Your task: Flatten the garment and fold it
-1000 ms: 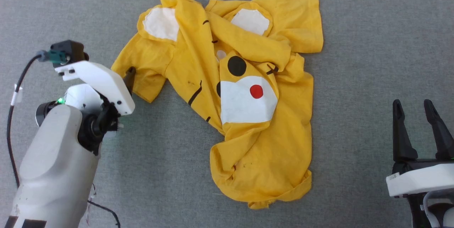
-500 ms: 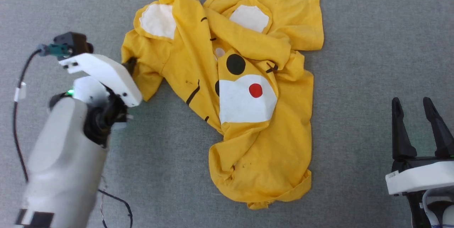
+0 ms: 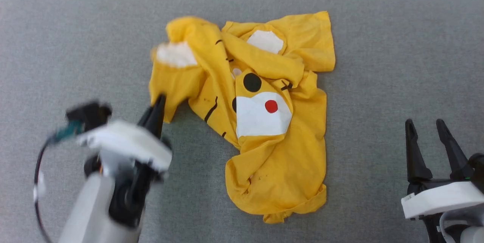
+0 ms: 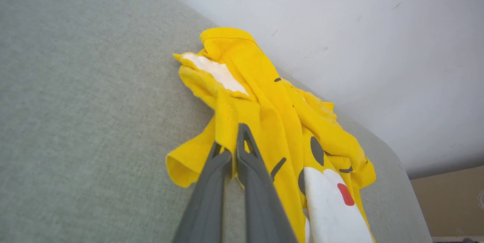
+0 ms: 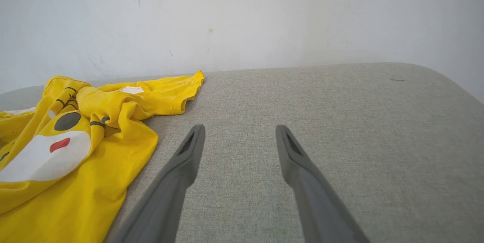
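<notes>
"Head view first: where does the garment (image 3: 280, 152) lie?"

"Mid-way across the grey tabletop (image 3: 378, 46), crumpled and twisted. Its far right part is spread flatter and its near end is heaped in folds."

"And the claws?"

"The left claw (image 4: 230, 139) has its fingers together, clamped on a fold of yellow cloth at the garment's left edge. The right claw (image 3: 424, 123) has its fingers apart over bare tabletop, well to the right of the cloth, holding nothing."

"Which step is that, then?"

"Flattening, I'd say, and early in it: little lies flat and no fold has been made."

"What does the next move need?"

"Probably drawing that left edge out leftward, away from the heap, to open it up. That takes a low, steady pull, since thin cotton may slip from the pinch or drag the whole heap along. The right claw could take the right side to pull against."
</notes>
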{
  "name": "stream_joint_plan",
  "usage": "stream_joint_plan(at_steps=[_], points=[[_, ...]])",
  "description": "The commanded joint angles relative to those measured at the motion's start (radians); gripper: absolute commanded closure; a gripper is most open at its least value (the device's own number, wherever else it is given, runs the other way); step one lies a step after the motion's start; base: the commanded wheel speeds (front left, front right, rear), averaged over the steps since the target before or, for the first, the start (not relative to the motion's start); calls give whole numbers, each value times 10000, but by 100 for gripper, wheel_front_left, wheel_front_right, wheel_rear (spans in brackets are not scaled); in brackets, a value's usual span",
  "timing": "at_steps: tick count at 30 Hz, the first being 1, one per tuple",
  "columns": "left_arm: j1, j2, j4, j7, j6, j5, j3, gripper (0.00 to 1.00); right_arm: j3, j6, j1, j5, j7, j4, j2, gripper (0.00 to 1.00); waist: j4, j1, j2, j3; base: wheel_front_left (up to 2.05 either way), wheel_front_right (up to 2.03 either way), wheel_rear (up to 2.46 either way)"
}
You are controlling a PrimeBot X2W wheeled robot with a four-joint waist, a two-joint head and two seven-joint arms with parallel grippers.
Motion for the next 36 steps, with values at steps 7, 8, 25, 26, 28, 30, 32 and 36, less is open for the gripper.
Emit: stream_joint_plan(at_steps=[7,8,25,26,28,30,32,36], points=[[3407,166,-1827,-597,962,-521,1147,100,-167,-7,420,73,-93,-26,15,0,59,1,0,-370,0,0,0],[3783,167,-2079,-609,1031,-639,1293,100,-221,-7,474,60,-74,-46,15,0,117,1,0,-379,0,0,0],[4116,170,-3473,-482,961,-841,1237,100,904,-7,-3689,-1524,2909,-997,15,0,938,1,0,276,0,0,0],[3990,160,-3479,-490,911,-815,1176,100,974,-7,-4290,-1677,3348,-840,9,0,988,1,0,421,0,0,0],[3729,120,-3504,-522,794,-791,1070,100,960,-7,-5535,-1783,4118,-407,-40,0,1091,1,0,735,0,0,0],[3468,100,-3537,-543,658,-760,958,100,1077,-7,-6646,-2017,5073,207,-410,0,1237,1,0,1092,0,0,0],[3212,103,-3555,-572,527,-709,865,100,913,-7,-7628,-1994,5939,910,-490,0,1387,1,0,1422,0,0,0],[2761,66,-3549,-634,306,-643,697,100,742,-7,-8831,-2344,8006,2356,-907,0,1738,1,0,1984,0,0,0]])
